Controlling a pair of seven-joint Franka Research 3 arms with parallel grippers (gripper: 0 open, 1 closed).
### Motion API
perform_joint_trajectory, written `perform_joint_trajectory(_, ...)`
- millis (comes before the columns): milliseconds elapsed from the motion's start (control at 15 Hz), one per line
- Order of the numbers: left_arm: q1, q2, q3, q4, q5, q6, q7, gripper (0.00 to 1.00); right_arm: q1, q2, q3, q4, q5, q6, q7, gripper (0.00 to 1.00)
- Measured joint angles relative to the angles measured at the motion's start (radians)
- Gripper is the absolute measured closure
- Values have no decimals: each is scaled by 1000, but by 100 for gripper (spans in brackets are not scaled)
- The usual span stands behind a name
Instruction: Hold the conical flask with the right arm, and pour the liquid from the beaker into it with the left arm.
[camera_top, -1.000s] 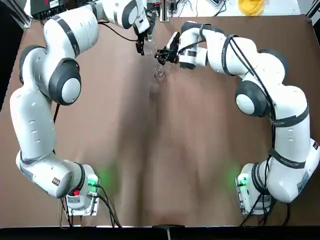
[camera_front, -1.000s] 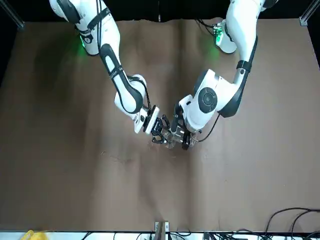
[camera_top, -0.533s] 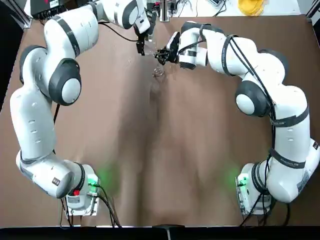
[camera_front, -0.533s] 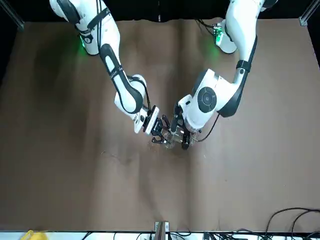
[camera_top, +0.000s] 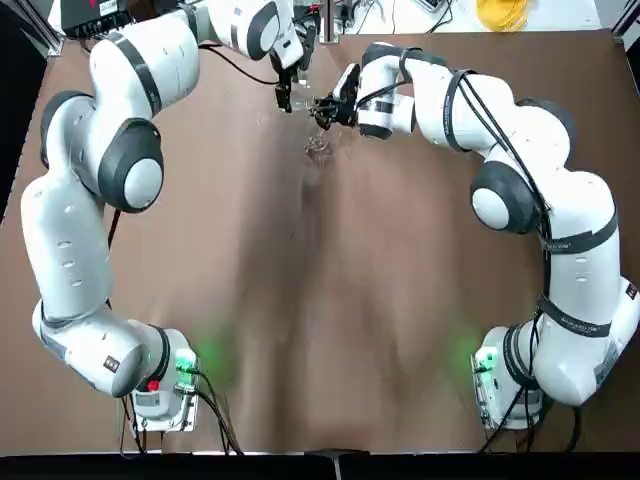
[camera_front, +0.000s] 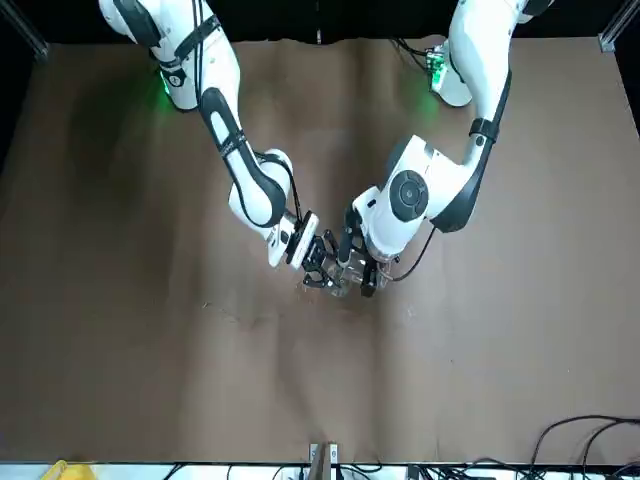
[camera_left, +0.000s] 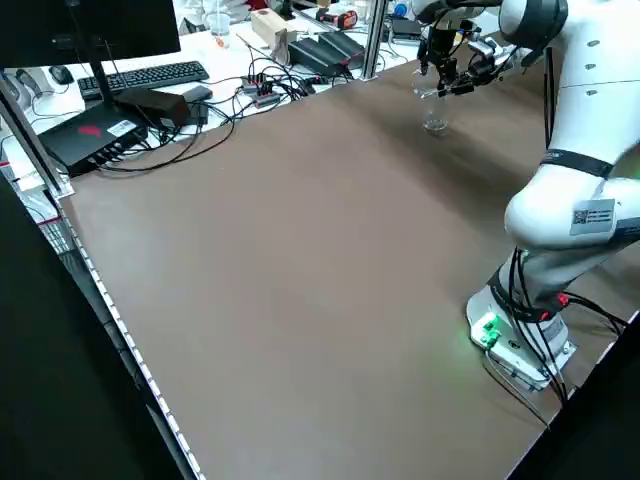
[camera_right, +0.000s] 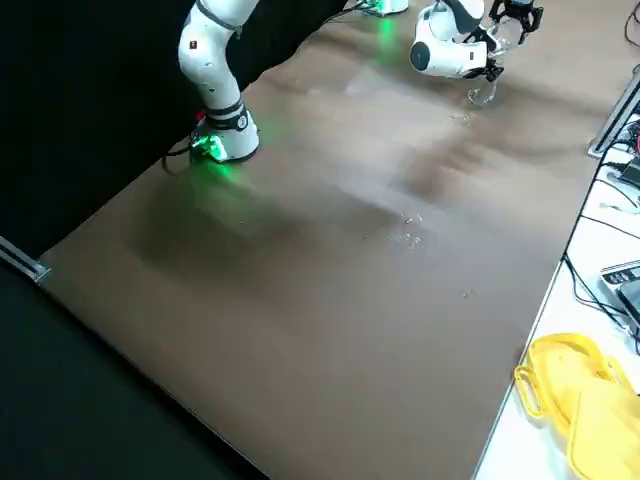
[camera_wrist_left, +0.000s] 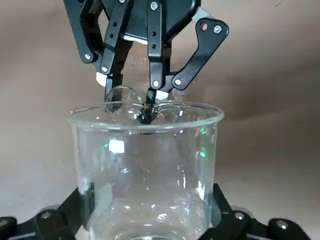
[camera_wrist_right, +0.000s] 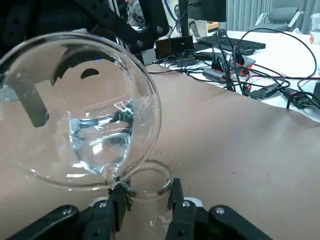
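Note:
The conical flask (camera_top: 318, 145) stands at the far middle of the table, its neck rim (camera_wrist_right: 150, 181) clamped between the fingers of my right gripper (camera_wrist_right: 145, 194), which is shut on it. Just above that rim the beaker (camera_wrist_right: 80, 107) is tipped over, its lip touching or almost touching the neck. Clear liquid (camera_wrist_right: 100, 141) pools in the beaker's low side. My left gripper (camera_wrist_left: 145, 217) holds the beaker (camera_wrist_left: 145, 160). In the front view the left gripper (camera_front: 362, 280) and right gripper (camera_front: 318, 268) sit almost against each other.
Past the far table edge lie cables, a keyboard (camera_left: 150, 75) and black boxes. A yellow object (camera_right: 575, 400) rests beyond the table edge. Both arms' elbows reach in from the two sides, and brown table (camera_top: 330, 300) stretches towards the bases.
The left gripper with the beaker has edged slightly closer to the flask's neck. The right gripper and flask have stayed put.

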Motion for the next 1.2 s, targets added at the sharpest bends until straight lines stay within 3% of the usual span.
perform_joint_trajectory(600, 13, -3, -3, 2, -36, 1, -8, 2, 0, 0, 1, 4, 4, 0, 0, 61)
perform_joint_trajectory(1000, 85, -8, -13, 6, -321, 3, 66, 2, 0, 0, 3, 5, 5, 0, 0, 61)
perform_joint_trajectory(1133, 136, -9, -42, 6, -425, 3, 135, 2, 0, 0, 2, 5, 5, 1, 0, 61)
perform_joint_trajectory(1200, 211, -9, -90, 6, -502, 3, 201, 2, 0, 0, -1, 5, 6, 1, 0, 61)
